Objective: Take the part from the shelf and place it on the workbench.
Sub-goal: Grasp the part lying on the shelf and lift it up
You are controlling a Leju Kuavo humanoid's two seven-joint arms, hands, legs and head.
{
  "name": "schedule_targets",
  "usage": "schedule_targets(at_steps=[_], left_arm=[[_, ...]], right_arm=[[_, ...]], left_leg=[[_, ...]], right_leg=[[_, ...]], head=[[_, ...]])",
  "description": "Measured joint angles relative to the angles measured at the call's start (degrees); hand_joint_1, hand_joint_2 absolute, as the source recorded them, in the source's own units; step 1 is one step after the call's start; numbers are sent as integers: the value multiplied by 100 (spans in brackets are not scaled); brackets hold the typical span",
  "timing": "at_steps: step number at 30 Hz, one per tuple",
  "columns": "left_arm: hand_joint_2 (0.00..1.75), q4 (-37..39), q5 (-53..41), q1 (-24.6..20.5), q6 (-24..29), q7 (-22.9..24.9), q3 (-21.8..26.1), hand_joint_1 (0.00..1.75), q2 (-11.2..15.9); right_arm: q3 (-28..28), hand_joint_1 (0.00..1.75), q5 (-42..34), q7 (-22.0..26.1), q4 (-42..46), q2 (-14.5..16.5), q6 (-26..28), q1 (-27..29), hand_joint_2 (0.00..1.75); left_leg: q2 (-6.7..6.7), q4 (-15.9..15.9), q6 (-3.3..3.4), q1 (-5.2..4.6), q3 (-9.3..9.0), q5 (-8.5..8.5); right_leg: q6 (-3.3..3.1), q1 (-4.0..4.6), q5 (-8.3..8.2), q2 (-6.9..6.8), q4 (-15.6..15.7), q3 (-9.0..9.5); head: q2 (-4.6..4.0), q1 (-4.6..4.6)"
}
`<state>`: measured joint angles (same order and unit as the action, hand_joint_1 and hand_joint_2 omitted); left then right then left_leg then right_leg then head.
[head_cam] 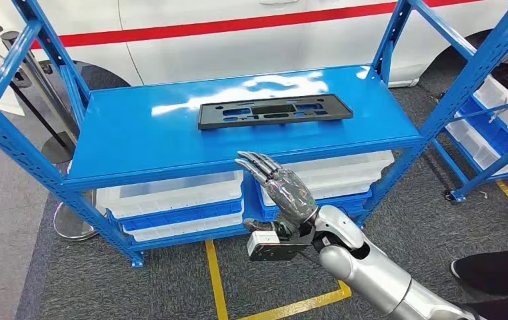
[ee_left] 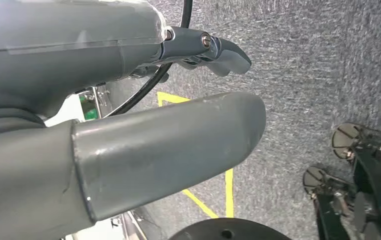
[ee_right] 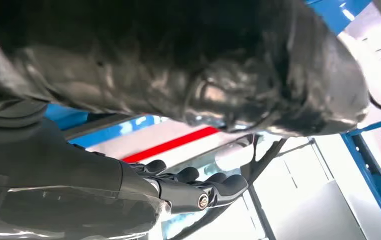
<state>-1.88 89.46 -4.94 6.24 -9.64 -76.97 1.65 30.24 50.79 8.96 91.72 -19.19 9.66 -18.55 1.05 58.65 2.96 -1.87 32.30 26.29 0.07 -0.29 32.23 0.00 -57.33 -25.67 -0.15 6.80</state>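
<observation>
A flat black rectangular part (head_cam: 275, 111) with several cut-outs lies on the top board of the blue shelf (head_cam: 138, 143), toward the back middle. My right hand (head_cam: 279, 189) is raised in front of the shelf's front edge, below and slightly left of the part, fingers stretched out toward the shelf and holding nothing. In the right wrist view the right hand's dark fingers (ee_right: 198, 181) extend with nothing between them. The left wrist view shows my left hand (ee_left: 143, 100) hanging over the grey floor, its thumb and fingers apart and empty.
White bins (head_cam: 171, 197) sit on the lower shelf level. A white vehicle with a red stripe (head_cam: 238, 27) stands behind the shelf. A second blue rack with white bins (head_cam: 505, 113) is at the right. Yellow floor tape (head_cam: 215, 280) marks the carpet. A person's dark shoe (head_cam: 491, 270) is at lower right.
</observation>
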Motion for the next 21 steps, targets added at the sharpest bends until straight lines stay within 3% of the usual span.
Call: schedule_targets(at_steps=[4,11,21], left_arm=[[0,10,0,-21,8,8,58,0,-26],[0,28,0,-66,-38,57,47,0,-38],[0,53,-64,-119,-60,115,-114,0,-38]], right_arm=[[76,0,450,-140,-56,-6,194,-12,0],[448,0,2278,-781,-374,-250,755,-316,0],[744,0,2589,-1050,-772,-450,994,-556,0]], left_leg=[[-1,0,0,0,0,0],[-1,1,0,0,-1,0],[-1,1,0,0,0,0]], right_leg=[[0,0,0,0,0,-1],[2,0,-2,1,0,0],[3,0,-2,1,0,-2]], head=[[0,0],[0,0],[0,0]])
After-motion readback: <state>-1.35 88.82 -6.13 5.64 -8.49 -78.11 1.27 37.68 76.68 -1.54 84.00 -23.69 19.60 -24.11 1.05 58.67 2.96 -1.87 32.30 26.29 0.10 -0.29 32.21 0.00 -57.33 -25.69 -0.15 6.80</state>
